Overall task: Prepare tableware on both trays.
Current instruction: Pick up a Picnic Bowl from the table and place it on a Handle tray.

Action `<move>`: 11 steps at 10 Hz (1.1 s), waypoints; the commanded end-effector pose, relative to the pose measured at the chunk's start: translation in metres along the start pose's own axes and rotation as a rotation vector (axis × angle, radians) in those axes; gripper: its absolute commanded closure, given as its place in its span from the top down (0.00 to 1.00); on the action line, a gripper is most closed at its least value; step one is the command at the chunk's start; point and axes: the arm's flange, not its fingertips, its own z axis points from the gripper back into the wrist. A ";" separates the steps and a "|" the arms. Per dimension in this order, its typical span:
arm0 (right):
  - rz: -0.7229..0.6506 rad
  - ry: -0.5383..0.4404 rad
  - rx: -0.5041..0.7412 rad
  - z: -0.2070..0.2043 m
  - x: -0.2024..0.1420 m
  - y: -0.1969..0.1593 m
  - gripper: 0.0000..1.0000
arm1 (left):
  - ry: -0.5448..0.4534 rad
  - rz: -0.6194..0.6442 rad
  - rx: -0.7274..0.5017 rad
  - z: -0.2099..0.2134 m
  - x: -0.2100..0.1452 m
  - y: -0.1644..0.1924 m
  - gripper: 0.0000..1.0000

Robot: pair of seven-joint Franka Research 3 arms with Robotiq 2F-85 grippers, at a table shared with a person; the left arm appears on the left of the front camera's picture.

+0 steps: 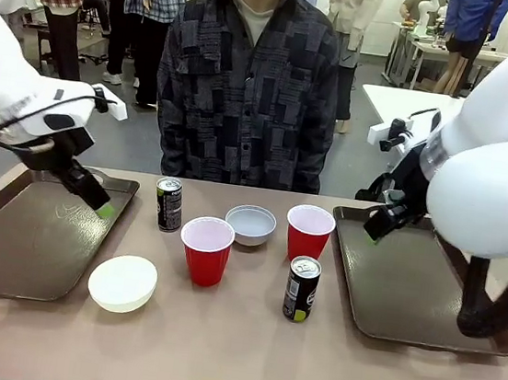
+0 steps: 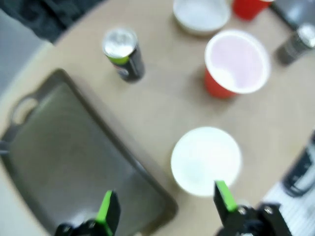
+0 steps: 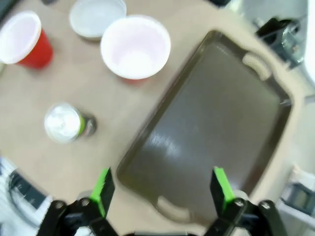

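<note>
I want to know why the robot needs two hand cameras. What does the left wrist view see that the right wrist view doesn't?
Left wrist view's extras: the open left gripper, the left tray and the white bowl.
Right wrist view's extras: the open right gripper and the right tray with both handles.
Shared: the near red cup, the far red cup, the grey-blue bowl and the black can by the right tray.

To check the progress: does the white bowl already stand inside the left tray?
No, the white bowl rests on the table, outside the rim of the left tray, near its front corner.
</note>
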 end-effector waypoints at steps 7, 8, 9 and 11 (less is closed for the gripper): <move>-0.035 0.149 0.029 0.022 -0.031 0.007 1.00 | 0.041 0.018 -0.003 0.039 -0.020 -0.003 1.00; -0.042 0.168 -0.015 0.020 -0.032 0.006 1.00 | 0.039 0.041 0.042 0.045 -0.021 -0.003 1.00; -0.092 0.202 0.122 0.019 -0.029 -0.007 1.00 | -0.002 0.098 -0.083 0.051 -0.018 0.013 1.00; -0.291 0.155 0.353 0.029 -0.048 -0.060 1.00 | -0.119 0.286 -0.345 0.073 -0.032 0.060 1.00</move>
